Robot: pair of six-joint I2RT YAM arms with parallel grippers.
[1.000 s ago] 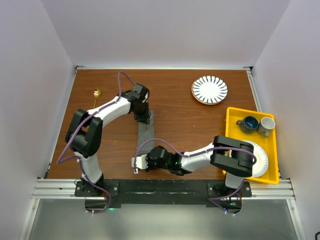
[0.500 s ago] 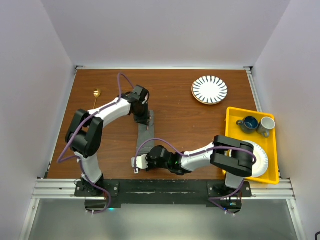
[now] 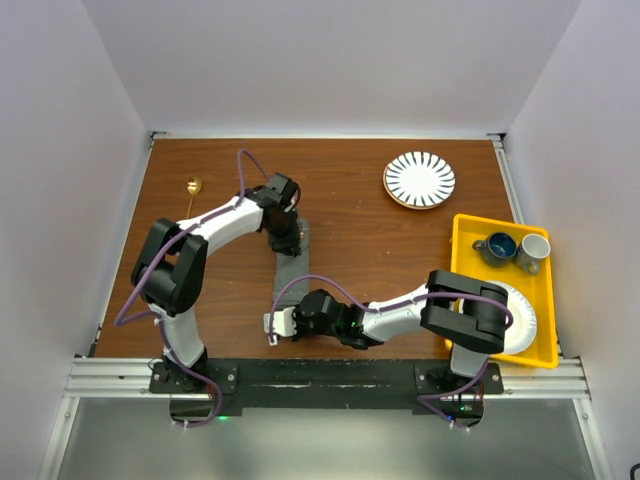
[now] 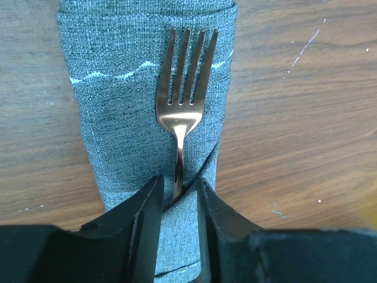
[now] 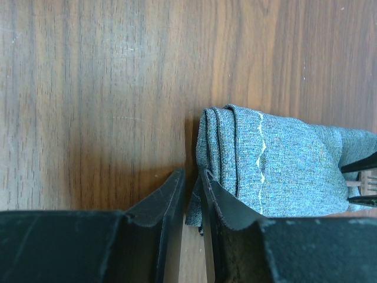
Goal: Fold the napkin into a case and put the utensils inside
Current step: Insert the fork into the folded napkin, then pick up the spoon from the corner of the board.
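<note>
Sitting tines-out on the folded grey case [image 4: 118, 118], fork [image 4: 182, 106] handle tucked in; left gripper [image 4: 179, 183] now slack around it, clamped before; right gripper [image 5: 191, 174] pinches the case's near end.

My brown wooden table [image 3: 370, 240] is holding a folded grey napkin case [image 3: 291, 266], a gold spoon [image 3: 192, 188], a striped plate [image 3: 419, 179] and a yellow tray [image 3: 461, 240], all lying on it.

A striped plate [image 3: 419, 179] lies near a yellow tray [image 3: 465, 232] holding two mugs [image 3: 497, 246].

Fork [image 4: 182, 109] handle under case [image 4: 115, 112] fold
</note>
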